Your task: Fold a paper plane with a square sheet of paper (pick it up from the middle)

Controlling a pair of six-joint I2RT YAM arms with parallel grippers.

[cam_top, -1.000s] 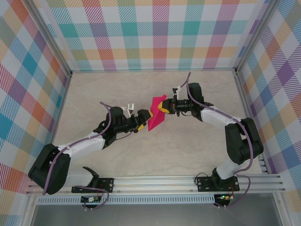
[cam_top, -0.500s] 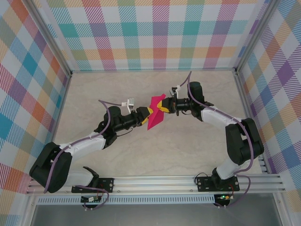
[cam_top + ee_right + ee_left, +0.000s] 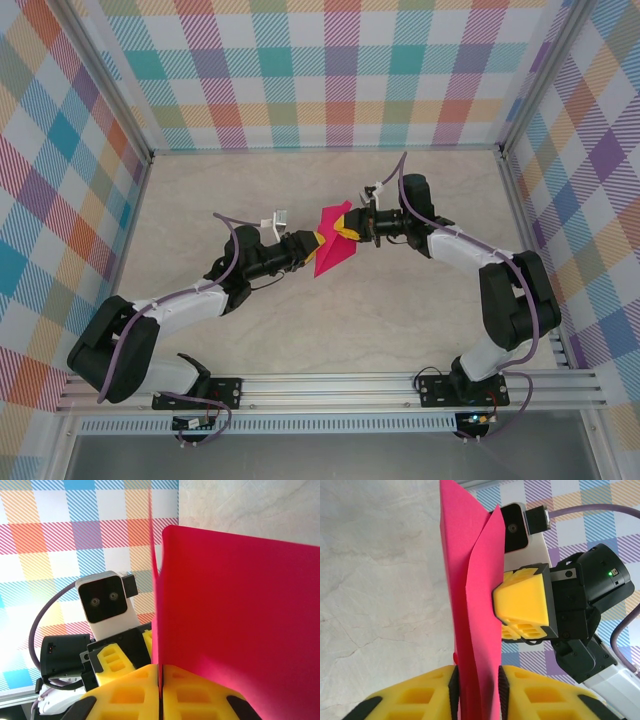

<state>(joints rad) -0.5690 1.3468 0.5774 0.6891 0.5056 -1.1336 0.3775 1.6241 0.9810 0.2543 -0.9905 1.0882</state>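
The magenta-pink sheet of paper (image 3: pixel 330 256) hangs folded above the middle of the table, between both arms. My right gripper (image 3: pixel 346 228) is shut on its upper right edge; in the right wrist view the paper (image 3: pixel 240 605) rises from the closed jaws of that gripper (image 3: pixel 161 667). My left gripper (image 3: pixel 308 247) meets the sheet from the left. In the left wrist view its jaws (image 3: pixel 477 672) stand a narrow gap apart, and the loose double layer of paper (image 3: pixel 475 605) fills that gap without being pressed flat. The right gripper's yellow finger (image 3: pixel 522 600) presses the paper higher up.
A pale marble-patterned table (image 3: pixel 250 190) lies under both arms. Checked walls (image 3: pixel 320 70) enclose it at the back and sides. An aluminium rail (image 3: pixel 330 385) runs along the near edge by the arm bases.
My left gripper moved right and up to the paper's left edge and now straddles it. The right gripper kept holding the sheet almost still.
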